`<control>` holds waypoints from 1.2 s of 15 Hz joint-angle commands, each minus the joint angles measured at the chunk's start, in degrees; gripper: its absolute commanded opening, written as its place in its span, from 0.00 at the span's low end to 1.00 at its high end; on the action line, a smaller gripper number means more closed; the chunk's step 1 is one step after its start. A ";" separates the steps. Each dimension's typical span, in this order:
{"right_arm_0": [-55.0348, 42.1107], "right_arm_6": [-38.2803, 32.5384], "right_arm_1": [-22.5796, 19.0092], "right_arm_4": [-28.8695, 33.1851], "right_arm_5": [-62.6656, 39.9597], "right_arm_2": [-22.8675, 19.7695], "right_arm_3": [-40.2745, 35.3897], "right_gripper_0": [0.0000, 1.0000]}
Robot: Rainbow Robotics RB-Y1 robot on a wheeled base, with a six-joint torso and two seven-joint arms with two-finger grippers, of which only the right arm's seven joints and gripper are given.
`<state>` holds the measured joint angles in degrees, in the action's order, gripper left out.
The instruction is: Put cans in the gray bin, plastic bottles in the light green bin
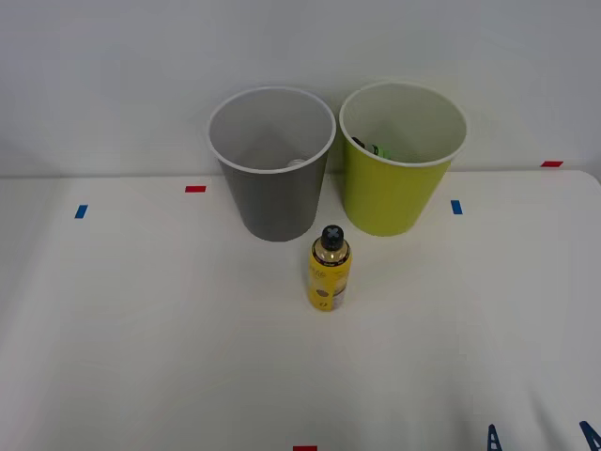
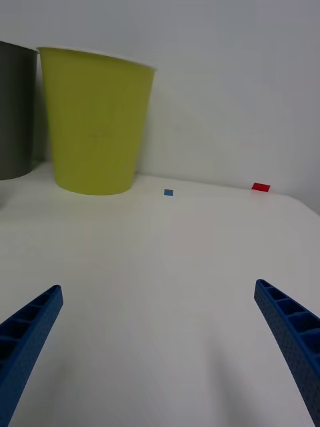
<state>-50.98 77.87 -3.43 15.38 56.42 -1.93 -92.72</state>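
A small yellow plastic bottle [image 1: 330,271] with a black cap stands upright on the white table, just in front of the gap between the two bins. The gray bin [image 1: 273,169] is at the back, left of the light green bin [image 1: 399,162], which holds something green and dark inside. In the wrist view the light green bin [image 2: 95,120] stands ahead with the gray bin [image 2: 15,110] beside it. My right gripper [image 1: 542,438] sits at the table's near right corner, far from the bottle. Its blue fingers [image 2: 27,337] are spread wide, nothing between them; the gripper [image 2: 160,300] is open.
Small red and blue tape marks [image 1: 194,189] dot the white table [image 1: 141,329]. A white wall rises right behind the bins. Open tabletop lies between my gripper and the bottle.
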 commanded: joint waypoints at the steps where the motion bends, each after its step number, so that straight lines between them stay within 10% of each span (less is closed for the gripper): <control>1: 0.00 0.00 0.00 0.00 0.00 0.00 0.00 1.00; 18: 0.00 0.00 0.00 0.00 0.00 0.00 0.00 1.00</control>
<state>-50.98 77.87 -3.43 15.38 56.42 -1.93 -92.72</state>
